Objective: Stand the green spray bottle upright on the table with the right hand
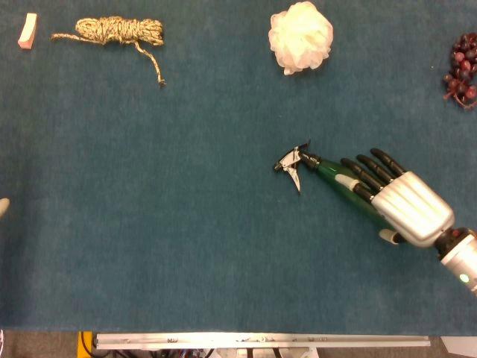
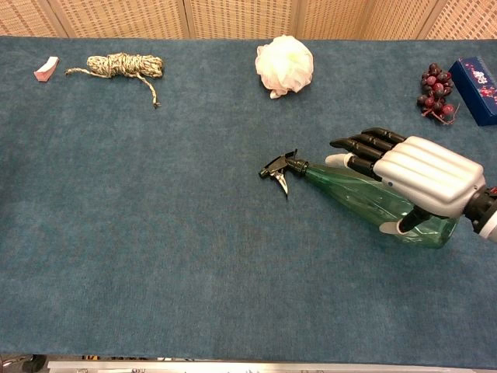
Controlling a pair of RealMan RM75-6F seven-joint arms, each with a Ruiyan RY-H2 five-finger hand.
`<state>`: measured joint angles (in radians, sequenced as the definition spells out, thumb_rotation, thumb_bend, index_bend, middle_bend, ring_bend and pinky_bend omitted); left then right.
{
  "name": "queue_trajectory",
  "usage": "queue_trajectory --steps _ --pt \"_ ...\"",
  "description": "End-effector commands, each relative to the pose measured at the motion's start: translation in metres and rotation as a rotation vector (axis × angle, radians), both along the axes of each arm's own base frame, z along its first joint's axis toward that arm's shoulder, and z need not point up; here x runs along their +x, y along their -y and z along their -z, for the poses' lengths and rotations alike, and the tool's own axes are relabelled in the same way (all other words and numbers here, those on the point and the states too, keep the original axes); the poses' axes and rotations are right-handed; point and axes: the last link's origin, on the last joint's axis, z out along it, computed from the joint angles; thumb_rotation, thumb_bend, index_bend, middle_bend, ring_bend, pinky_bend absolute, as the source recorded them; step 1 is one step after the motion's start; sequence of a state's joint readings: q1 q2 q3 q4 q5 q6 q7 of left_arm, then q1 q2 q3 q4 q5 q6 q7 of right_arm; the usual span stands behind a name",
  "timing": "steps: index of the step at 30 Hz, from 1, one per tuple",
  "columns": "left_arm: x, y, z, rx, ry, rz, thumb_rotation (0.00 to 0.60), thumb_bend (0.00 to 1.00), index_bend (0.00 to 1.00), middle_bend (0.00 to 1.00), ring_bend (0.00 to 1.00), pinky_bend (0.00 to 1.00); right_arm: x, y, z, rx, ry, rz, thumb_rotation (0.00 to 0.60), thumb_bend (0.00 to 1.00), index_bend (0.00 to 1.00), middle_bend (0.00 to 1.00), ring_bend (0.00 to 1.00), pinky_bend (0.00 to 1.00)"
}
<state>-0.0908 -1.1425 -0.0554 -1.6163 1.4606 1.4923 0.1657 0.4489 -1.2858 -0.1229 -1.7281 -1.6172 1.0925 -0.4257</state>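
Observation:
The green spray bottle [image 1: 329, 171] lies on its side on the blue table cloth, with its black trigger head [image 1: 292, 160] pointing left. In the chest view the bottle [image 2: 353, 196] shows its clear green body and its base at the right. My right hand [image 1: 399, 201] lies over the bottle's body with the fingers stretched out and apart toward the neck. The same hand [image 2: 423, 175] has its thumb [image 2: 400, 227] against the bottle's near side. The fingers are not wrapped round the bottle. Only a pale tip [image 1: 2, 206] at the left edge shows of my left hand.
A white bath pouf [image 1: 300, 36] sits at the back, a rope bundle [image 1: 119, 31] and a small pink piece [image 1: 27, 31] at the back left. Dark grapes [image 2: 435, 95] and a blue box [image 2: 475, 78] lie at the back right.

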Motion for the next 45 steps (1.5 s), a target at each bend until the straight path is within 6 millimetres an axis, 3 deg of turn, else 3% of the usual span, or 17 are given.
queue_trajectory --steps 1,14,23,28,38,45 --pt "0.0 0.0 0.0 0.0 0.0 0.0 0.6 0.0 0.0 0.0 0.0 0.0 -0.008 0.0 -0.002 -0.013 -0.035 0.011 0.6 0.0 0.13 0.0 0.0 0.04" --pt "0.0 0.0 0.0 0.0 0.0 0.0 0.6 0.0 0.0 0.0 0.0 0.0 -0.04 0.013 -0.025 -0.164 -0.139 0.052 0.6 0.0 0.13 0.0 0.0 0.04" --pt "0.0 0.0 0.0 0.0 0.0 0.0 0.6 0.0 0.0 0.0 0.0 0.0 -0.051 0.029 -0.039 -0.251 -0.131 0.091 0.6 0.0 0.13 0.0 0.0 0.04" --pt "0.0 0.0 0.0 0.0 0.0 0.0 0.6 0.0 0.0 0.0 0.0 0.0 -0.045 0.024 -0.05 -0.247 -0.087 0.114 0.6 0.0 0.13 0.0 0.0 0.04" --pt "0.0 0.0 0.0 0.0 0.0 0.0 0.6 0.0 0.0 0.0 0.0 0.0 -0.009 0.005 -0.068 -0.081 0.081 0.232 0.6 0.0 0.13 0.01 0.0 0.04" --pt "0.0 0.0 0.0 0.0 0.0 0.0 0.6 0.0 0.0 0.0 0.0 0.0 0.006 0.005 -0.05 -0.037 0.045 0.235 0.6 0.0 0.17 0.09 0.0 0.04"
